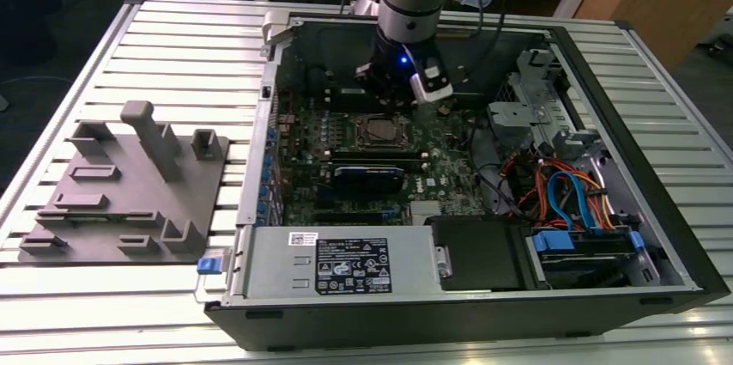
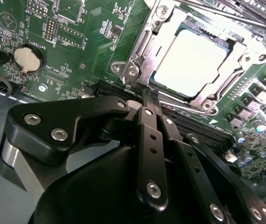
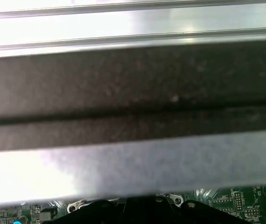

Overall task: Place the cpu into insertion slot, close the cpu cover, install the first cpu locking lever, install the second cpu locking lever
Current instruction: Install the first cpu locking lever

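the arm reaches straight down into the open computer case (image 1: 641, 236) on the slatted worktop (image 1: 172, 47). its gripper (image 2: 147, 95), fingers pressed together, sits just beside the cpu cover (image 2: 140, 51), which lies closed over the cpu (image 2: 191, 60) in the insertion slot (image 1: 376, 130).

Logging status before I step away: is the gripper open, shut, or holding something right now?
Gripper: shut, fingers together, empty, tips at the edge of the cpu cover, which lies closed over the cpu.
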Controlling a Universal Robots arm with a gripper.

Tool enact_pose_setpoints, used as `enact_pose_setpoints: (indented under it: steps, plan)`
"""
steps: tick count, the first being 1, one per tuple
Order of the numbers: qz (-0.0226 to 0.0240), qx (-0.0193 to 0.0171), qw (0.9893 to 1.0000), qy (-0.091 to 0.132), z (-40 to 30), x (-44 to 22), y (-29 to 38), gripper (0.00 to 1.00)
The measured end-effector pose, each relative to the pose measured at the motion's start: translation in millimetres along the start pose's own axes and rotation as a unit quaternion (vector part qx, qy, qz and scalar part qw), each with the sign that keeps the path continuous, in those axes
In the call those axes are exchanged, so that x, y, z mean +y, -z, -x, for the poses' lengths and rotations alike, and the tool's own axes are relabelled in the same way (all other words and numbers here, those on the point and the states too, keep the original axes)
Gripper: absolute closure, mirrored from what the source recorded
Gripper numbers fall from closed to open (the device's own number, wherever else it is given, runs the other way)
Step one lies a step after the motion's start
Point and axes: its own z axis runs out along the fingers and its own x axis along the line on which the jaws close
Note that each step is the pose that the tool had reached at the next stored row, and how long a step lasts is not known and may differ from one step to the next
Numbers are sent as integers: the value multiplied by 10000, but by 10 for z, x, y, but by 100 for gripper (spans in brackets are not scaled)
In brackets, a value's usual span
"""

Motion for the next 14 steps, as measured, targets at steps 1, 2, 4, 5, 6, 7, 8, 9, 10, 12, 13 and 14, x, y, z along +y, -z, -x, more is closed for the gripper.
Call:
enact_pose_setpoints:
  steps: [1, 2, 4, 5, 6, 7, 8, 9, 10, 12, 13, 14]
  plan:
    - [0, 0, 10000, 0, 0, 1, 5, 90]
    - [0, 0, 10000, 0, 0, 1, 9, 90]
    - [2, -1, 10000, 0, 0, 3, 14, 90]
    - [2, -1, 10000, 0, 0, 3, 15, 90]
    - [2, -1, 10000, 0, 0, 2, 15, 90]
    - [1, -1, 10000, 0, 0, 2, 16, 90]
    - [-2, -1, 10000, 0, 0, 2, 16, 90]
    - [-11, -2, 10000, 1, 1, 2, 15, 90]
    - [-34, -4, 10000, 1, 0, 2, 13, 90]
    - [-83, -8, 10000, 2, 0, 2, 7, 90]
    - [-104, -10, 9999, 2, 0, 1, 3, 90]
    - [-124, -11, 9999, 2, 0, -1, -1, 90]
